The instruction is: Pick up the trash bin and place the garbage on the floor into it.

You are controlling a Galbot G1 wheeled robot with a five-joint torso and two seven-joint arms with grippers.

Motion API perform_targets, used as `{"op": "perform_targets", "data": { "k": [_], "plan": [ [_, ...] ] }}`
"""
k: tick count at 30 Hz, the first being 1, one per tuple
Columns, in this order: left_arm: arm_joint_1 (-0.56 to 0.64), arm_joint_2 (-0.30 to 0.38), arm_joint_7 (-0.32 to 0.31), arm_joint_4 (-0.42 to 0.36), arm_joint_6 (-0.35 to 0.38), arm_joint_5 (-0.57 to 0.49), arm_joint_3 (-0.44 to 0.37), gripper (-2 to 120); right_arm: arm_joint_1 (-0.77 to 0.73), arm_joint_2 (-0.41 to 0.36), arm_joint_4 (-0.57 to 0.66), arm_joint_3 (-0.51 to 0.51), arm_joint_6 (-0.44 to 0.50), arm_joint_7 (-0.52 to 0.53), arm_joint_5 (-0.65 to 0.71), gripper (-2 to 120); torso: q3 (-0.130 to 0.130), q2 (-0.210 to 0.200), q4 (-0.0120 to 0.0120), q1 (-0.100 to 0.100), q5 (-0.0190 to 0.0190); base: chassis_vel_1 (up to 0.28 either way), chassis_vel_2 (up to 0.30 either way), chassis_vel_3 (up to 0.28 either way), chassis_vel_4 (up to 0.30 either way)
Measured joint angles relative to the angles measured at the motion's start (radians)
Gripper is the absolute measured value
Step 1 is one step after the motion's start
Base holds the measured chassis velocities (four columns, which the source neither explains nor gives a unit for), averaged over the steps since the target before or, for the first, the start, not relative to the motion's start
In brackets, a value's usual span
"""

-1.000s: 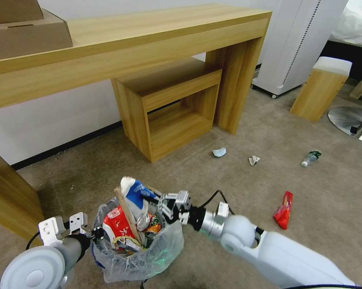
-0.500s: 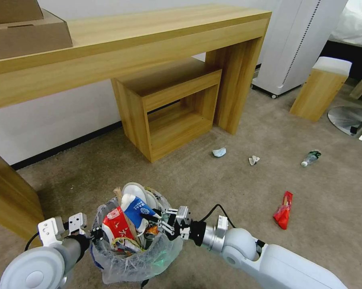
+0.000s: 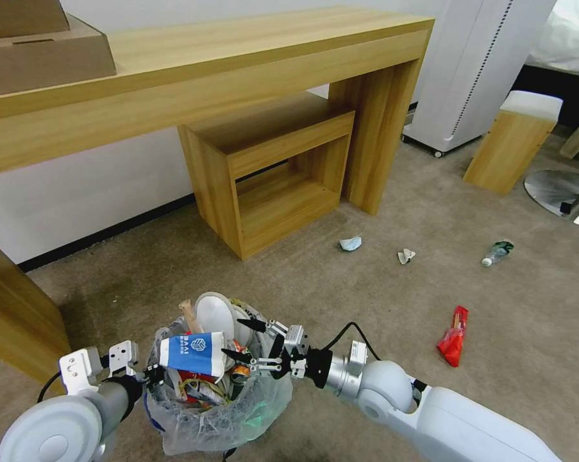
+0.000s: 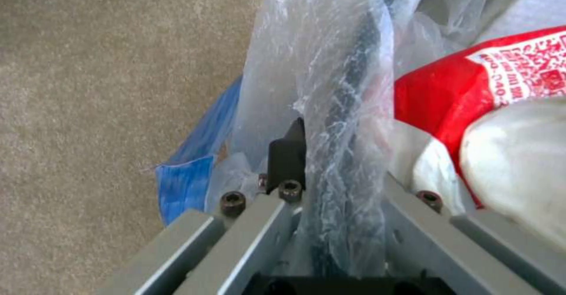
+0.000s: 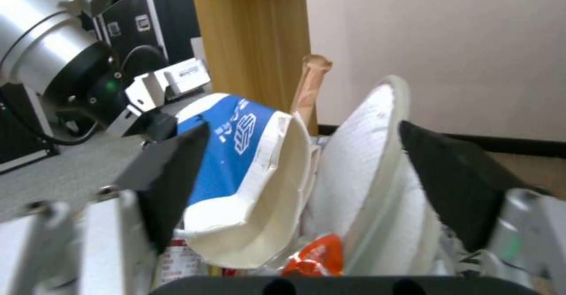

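Change: since a second ago we see the blue-and-white slipper has tipped from nearly upright to lying across the trash bin, and our right pincer has let go of it.
Slipper axis: long axis roughly level, mouth opening toward our right pincer.
Right pincer: spread wide at the bin's rim, holding nothing.
Left pincer: clamped on the bin's bagged rim.
Bin: just before us on the floor, packed full; a white slipper and wooden stick stand up inside.
Floor litter: red wrapper, bottle, two tissue wads well apart from the bin.
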Motion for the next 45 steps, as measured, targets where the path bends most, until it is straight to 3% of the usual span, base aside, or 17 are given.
{"op": "perform_targets", "data": {
  "k": [5, 19, 27, 30, 38, 45],
  "plan": [
    [0.000, -0.001, 0.001, 0.000, 0.001, 0.000, -0.001, 0, 0.000, -0.005, 0.018, 0.043, 0.003, 0.002, 0.018, 99, 0.000, 0.000, 0.0000, 0.000, 0.0000, 0.000, 0.000, 0.000, 0.000],
    [0.003, -0.005, 0.003, -0.006, -0.007, 0.008, -0.008, 0, 0.015, -0.045, 0.071, 0.176, 0.025, 0.063, 0.140, 100, 0.000, 0.000, 0.0001, 0.000, 0.0000, 0.000, 0.000, 0.000, 0.000],
    [0.009, -0.007, 0.020, -0.021, -0.009, 0.031, -0.010, 0, -0.082, -0.056, 0.045, 0.361, 0.034, 0.155, 0.134, 100, 0.000, 0.000, 0.0000, 0.000, 0.0001, 0.000, 0.000, 0.000, 0.000],
    [0.011, 0.003, 0.025, -0.032, -0.008, 0.031, -0.009, 0, -0.177, -0.071, 0.044, 0.478, 0.044, 0.204, 0.129, 100, 0.000, 0.000, -0.0002, 0.000, 0.0002, 0.000, 0.000, 0.000, 0.000],
    [0.009, 0.028, 0.028, -0.043, -0.005, 0.026, -0.010, 0, -0.286, -0.085, 0.060, 0.592, 0.053, 0.209, 0.073, 100, 0.000, 0.000, 0.0001, 0.000, 0.0001, 0.000, 0.000, 0.000, 0.000],
    [0.011, 0.042, 0.028, -0.048, -0.006, 0.017, -0.015, 0, -0.325, -0.083, 0.061, 0.623, 0.053, 0.213, 0.049, 100, 0.000, 0.000, 0.0001, 0.000, 0.0001, 0.000, 0.000, 0.000, 0.000]
  ]
}}
